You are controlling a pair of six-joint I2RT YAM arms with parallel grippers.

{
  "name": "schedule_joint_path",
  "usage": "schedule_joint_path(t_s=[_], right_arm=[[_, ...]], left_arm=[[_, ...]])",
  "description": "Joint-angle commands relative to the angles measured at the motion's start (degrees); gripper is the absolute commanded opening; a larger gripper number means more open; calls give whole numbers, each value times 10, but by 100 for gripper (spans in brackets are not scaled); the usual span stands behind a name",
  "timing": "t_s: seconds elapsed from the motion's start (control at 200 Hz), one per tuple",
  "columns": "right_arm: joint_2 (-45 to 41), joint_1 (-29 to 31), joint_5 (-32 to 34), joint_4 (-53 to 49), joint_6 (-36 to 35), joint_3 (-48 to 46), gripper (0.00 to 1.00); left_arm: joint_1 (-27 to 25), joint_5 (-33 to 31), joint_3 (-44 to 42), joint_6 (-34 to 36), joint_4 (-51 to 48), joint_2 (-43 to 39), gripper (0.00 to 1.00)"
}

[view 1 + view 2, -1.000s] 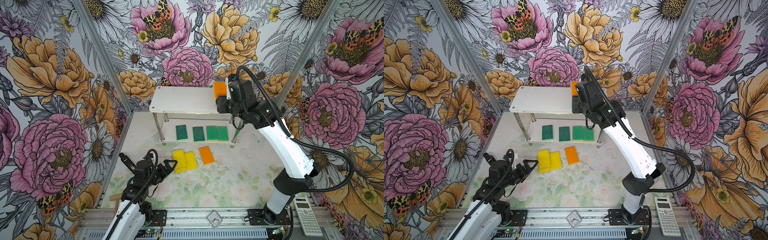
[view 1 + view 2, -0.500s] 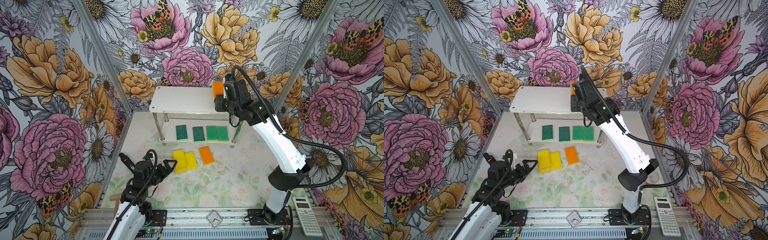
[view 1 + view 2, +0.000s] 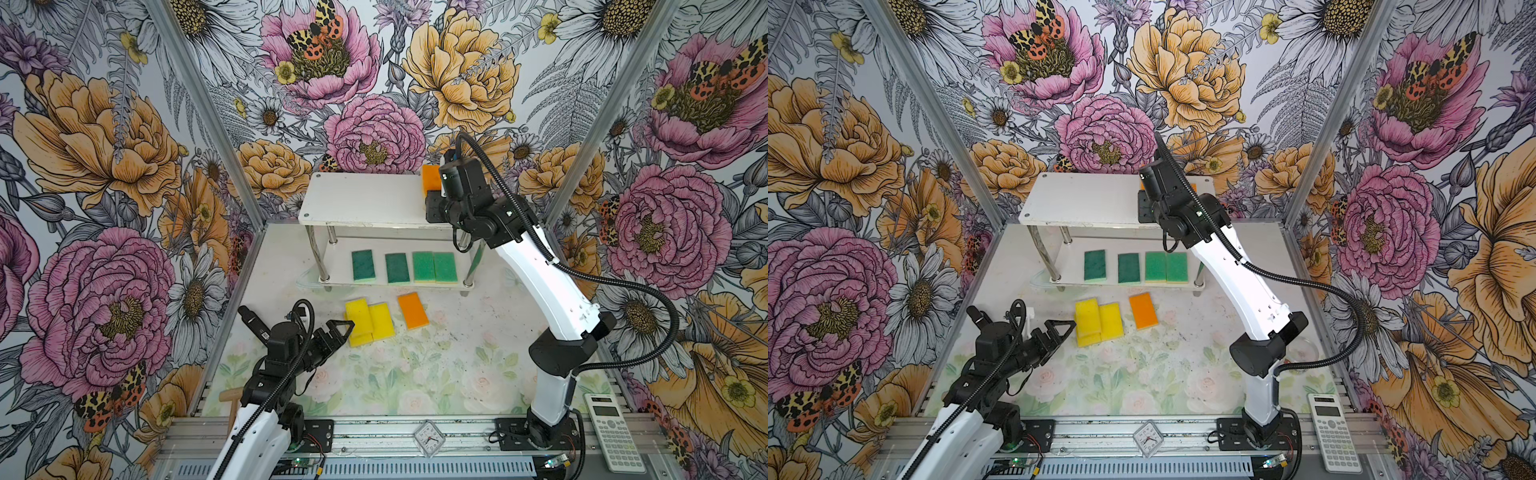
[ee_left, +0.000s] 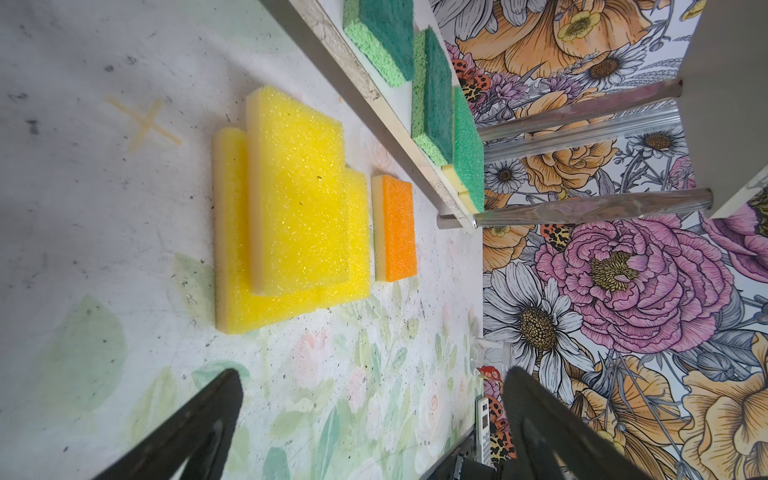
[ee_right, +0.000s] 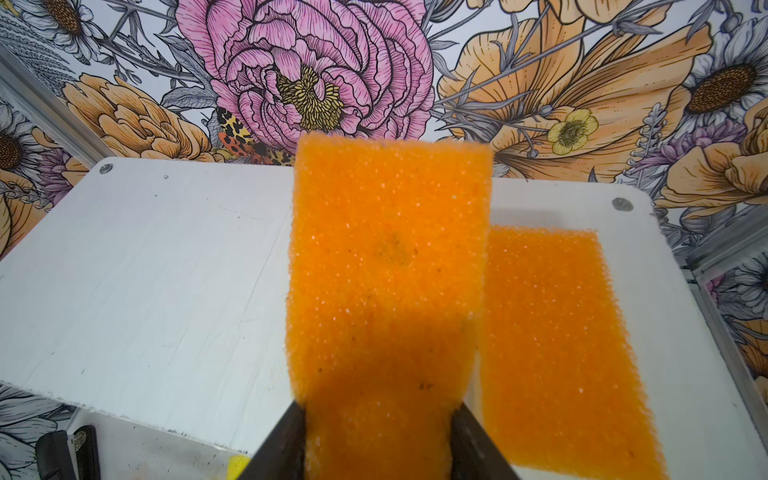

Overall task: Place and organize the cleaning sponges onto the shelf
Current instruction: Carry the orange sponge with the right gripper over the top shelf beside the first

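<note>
- The right gripper (image 5: 376,432), jaws pinching an orange sponge (image 5: 390,257), is over the top board of the shelf (image 3: 361,199), beside a second orange sponge (image 5: 557,332) lying there.
- Four green sponges (image 3: 423,266) line the lower board.
- The yellow sponges (image 3: 370,322) and another orange one (image 3: 412,310) lie on the bench (image 3: 415,374).
- The left gripper (image 4: 372,374) sits near the yellow sponges, jaws spread.
- Since a second ago, the right arm has swung slightly left and the left arm is unchanged.
</note>
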Motion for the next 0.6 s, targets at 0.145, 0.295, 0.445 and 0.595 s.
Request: schedule_joint_path(t_s=[0.145,0.295,0.445,0.595], right_arm=[[11,-4,26,-10,22,12,51],[11,-4,35,-11,32,9,50],[11,-4,41,-12,36,7,51],[14,-4,41,-12,38,6,51]], left_arm=[[8,6,-9,2,-5,-9,99],[9,8,-10,2,-6,-10,99],[10,7,-9,1,-7,-12,99],[9,8,-9,2,-7,-12,99]])
